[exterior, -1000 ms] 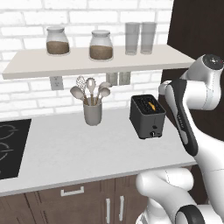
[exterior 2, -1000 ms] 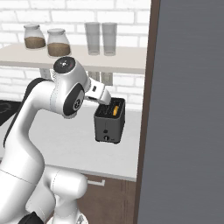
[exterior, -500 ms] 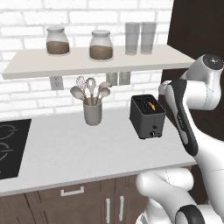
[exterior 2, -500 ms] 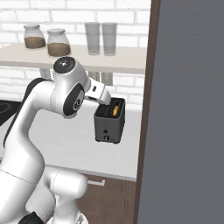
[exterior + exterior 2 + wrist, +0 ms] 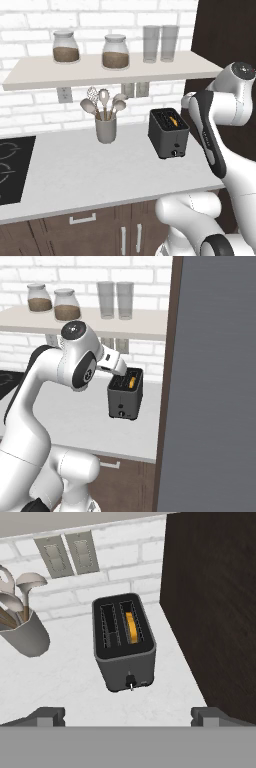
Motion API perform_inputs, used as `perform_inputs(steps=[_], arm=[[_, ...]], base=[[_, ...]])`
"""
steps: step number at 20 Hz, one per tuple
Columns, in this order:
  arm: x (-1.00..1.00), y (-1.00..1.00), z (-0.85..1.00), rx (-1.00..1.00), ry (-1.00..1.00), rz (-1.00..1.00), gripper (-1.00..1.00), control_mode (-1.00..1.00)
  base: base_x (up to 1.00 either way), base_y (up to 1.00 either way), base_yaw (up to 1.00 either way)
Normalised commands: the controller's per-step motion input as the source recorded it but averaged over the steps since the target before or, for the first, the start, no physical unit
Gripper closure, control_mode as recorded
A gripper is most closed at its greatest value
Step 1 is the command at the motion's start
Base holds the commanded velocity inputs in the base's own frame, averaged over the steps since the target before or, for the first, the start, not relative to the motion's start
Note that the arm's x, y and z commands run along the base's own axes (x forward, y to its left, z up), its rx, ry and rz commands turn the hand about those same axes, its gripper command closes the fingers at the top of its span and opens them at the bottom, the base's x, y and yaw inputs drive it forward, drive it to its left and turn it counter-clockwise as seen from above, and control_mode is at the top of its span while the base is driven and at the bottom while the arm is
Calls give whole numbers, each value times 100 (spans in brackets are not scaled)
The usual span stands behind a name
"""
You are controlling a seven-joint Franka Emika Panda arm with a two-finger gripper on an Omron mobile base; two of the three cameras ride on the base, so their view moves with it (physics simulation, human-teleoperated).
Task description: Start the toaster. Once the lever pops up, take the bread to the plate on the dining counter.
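The black two-slot toaster [image 5: 169, 134] [image 5: 125, 393] [image 5: 125, 644] stands on the white kitchen counter near its right end. A golden bread slice [image 5: 173, 120] [image 5: 131, 381] [image 5: 131, 627] sits low in the right-hand slot. A small round knob [image 5: 130, 680] is low on the front face. My gripper [image 5: 127, 717] hovers above and in front of the toaster, open, with the fingertips [image 5: 50, 716] wide apart and nothing between them. The plate and the dining counter are out of view.
A grey utensil cup [image 5: 106, 127] [image 5: 22, 632] stands left of the toaster. A tall dark panel [image 5: 215, 602] [image 5: 215, 381] rises close on the toaster's right. Above it, a shelf [image 5: 110, 70] carries jars and glasses. A black cooktop [image 5: 10, 165] lies at the far left.
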Motion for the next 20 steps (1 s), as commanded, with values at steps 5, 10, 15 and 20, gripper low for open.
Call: perform_inputs(steps=[5, 10, 15, 20], arm=[[0, 0, 0, 0, 0, 0, -100, -100], [0, 0, 0, 0, 0, 0, -100, -100], [0, 0, 0, 0, 0, 0, -100, -100], [0, 0, 0, 0, 0, 0, -100, -100]], base=[[0, 0, 0], [0, 0, 0], [0, 0, 0], [0, 0, 0]])
